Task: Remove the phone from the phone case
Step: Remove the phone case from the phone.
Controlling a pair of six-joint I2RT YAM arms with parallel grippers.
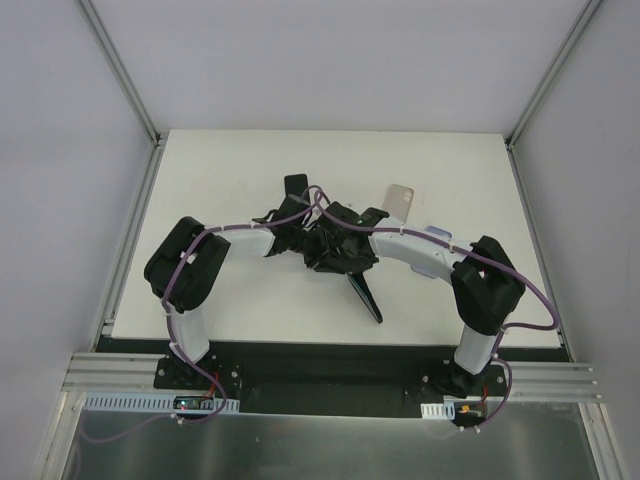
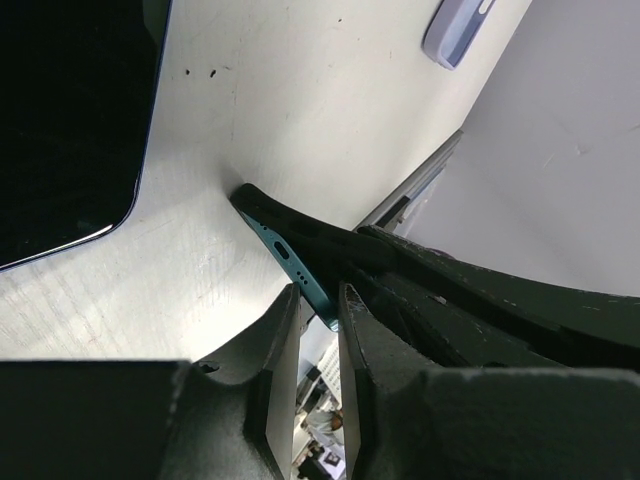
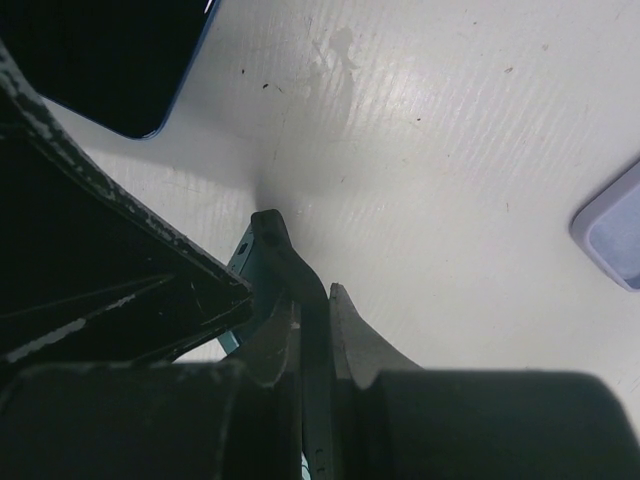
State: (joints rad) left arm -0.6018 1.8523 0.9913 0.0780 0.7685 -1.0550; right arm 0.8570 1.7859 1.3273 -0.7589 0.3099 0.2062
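Both grippers meet over the middle of the table. A phone with a teal edge (image 2: pixel 300 268) stands on edge there, its black phone case (image 2: pixel 300 225) peeled away from one corner. My left gripper (image 2: pixel 318 295) is shut on the phone's bared corner, a finger on each face. My right gripper (image 3: pixel 315 300) is shut on the black phone case rim (image 3: pixel 285 255), which curves up away from the teal phone (image 3: pixel 243 262). In the top view the left gripper (image 1: pixel 305 235) and right gripper (image 1: pixel 345 240) hide most of the phone and case.
A second dark-screened phone (image 1: pixel 366 296) lies on the table behind the grippers, also seen as a dark-screened phone (image 2: pixel 60 120) by the left wrist. A lavender case (image 1: pixel 400 197) lies at the right.
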